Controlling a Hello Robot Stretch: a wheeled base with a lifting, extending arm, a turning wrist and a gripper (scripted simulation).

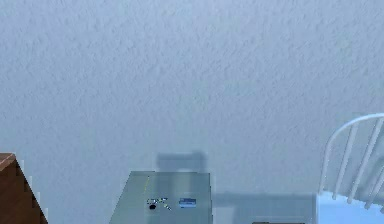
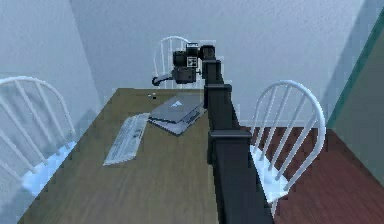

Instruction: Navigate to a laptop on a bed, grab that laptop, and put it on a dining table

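Laptop (image 2: 178, 112) seems set on the table (image 2: 105, 185), so the gripper (image 2: 180, 70), its grip untellable, should lift straight clear.

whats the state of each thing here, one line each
laptop: lying flat on the table
grey slab: lying flat beside the laptop
gripper: cannot tell whether it holds anything
left chair: upright at the table
right chair: upright at the table
far chair: upright behind the gripper

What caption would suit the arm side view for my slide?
Stretch's arm reaches over a wooden dining table where a grey laptop lies among white chairs.
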